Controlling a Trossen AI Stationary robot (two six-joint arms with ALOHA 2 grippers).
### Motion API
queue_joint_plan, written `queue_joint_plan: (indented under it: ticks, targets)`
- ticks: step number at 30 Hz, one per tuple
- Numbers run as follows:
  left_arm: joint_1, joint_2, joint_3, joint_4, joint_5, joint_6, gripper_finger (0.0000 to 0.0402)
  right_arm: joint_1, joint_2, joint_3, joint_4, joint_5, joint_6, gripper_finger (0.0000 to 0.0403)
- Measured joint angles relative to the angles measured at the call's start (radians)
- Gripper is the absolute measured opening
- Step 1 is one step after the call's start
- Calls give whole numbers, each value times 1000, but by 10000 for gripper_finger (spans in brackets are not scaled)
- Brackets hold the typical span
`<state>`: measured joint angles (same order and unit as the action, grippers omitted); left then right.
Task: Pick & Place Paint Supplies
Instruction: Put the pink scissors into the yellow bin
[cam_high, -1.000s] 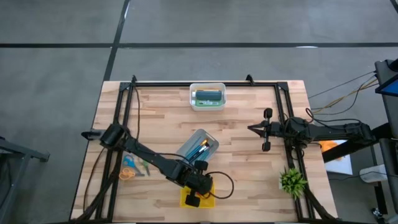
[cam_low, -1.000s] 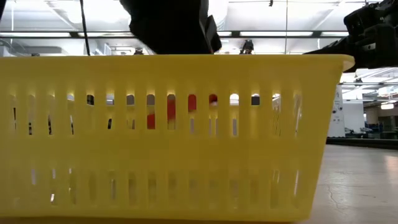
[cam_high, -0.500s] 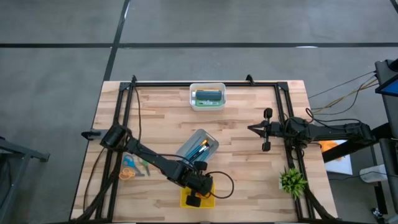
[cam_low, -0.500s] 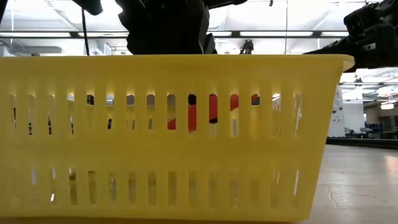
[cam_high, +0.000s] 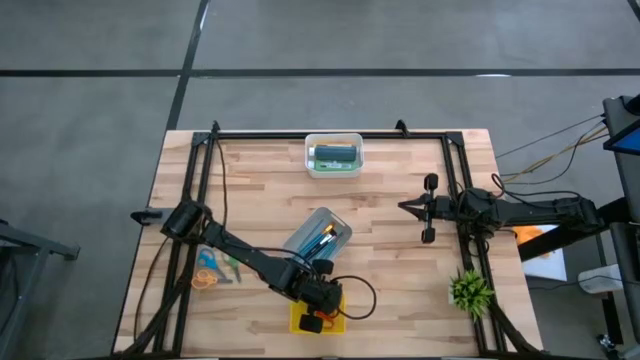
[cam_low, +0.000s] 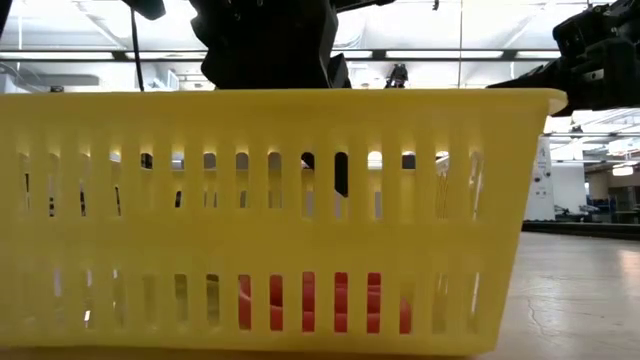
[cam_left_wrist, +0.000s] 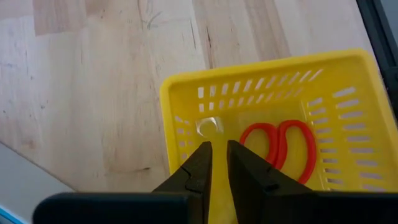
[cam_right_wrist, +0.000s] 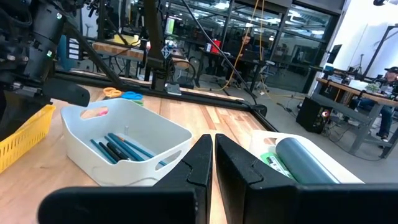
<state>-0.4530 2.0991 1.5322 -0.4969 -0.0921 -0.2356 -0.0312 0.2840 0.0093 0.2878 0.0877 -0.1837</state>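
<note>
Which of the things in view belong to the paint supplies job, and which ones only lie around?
Job: brushes in the pale tray; tubes in the white bin; yellow basket holding red scissors, left gripper above it; loose scissors by the left arm.
Lying about: green plant.

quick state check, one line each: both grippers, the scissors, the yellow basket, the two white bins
left gripper: over the yellow basket, jaws slightly apart, holding nothing
right gripper: shut, empty, waiting at the table's right
red scissors: lying flat in the basket
yellow basket: upright, scissors inside
clear bin: holds brushes
white bin: holds tubes
</note>
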Motion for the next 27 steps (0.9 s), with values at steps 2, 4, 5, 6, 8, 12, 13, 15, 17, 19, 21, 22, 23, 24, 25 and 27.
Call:
queue_joint_plan:
  ticks: [2, 4, 5, 6, 8, 12, 13, 15, 17, 19, 21, 22, 23, 24, 25, 27]
  targets:
    - [0, 0, 0, 0, 0, 0, 54, 0, 0, 0, 0, 0, 0, 15]
    - [0, 0, 0, 0, 0, 0, 54, 0, 0, 0, 0, 0, 0, 15]
    - [0, 0, 0, -2, 0, -1, 54, 0, 0, 0, 0, 0, 0, 15]
    - [0, 0, 0, -7, 0, -6, 54, 0, 0, 0, 0, 0, 0, 15]
    - [-1, -5, 0, -26, -1, -26, 54, 0, 0, 0, 0, 0, 0, 15]
    - [0, -42, 0, -102, -22, -99, 54, 0, 0, 0, 0, 0, 0, 15]
    - [0, -56, 0, -121, -32, -120, 54, 0, 0, 0, 0, 0, 0, 15]
    - [-1, -86, 1, -154, -56, -158, 54, 0, 0, 0, 0, 0, 0, 15]
    - [-1, -120, 1, -190, -91, -198, 54, 0, 0, 0, 0, 0, 0, 15]
    - [-1, -151, 1, -234, -131, -244, 54, 0, 0, 0, 0, 0, 0, 15]
    - [-1, -174, 1, -290, -173, -303, 54, 0, 0, 0, 0, 0, 0, 15]
    - [-1, -180, 1, -318, -193, -333, 54, 0, 0, 0, 0, 0, 0, 15]
    - [-3, -185, 1, -345, -212, -362, 54, 0, 0, 0, 0, 0, 0, 15]
    - [-3, -187, 1, -377, -233, -390, 54, 0, 0, 0, 0, 0, 0, 15]
    - [-4, -191, 1, -415, -253, -421, 54, 0, 0, 0, 0, 0, 0, 15]
    - [-6, -198, -2, -492, -286, -511, 54, 0, 0, 0, 0, 0, 0, 15]
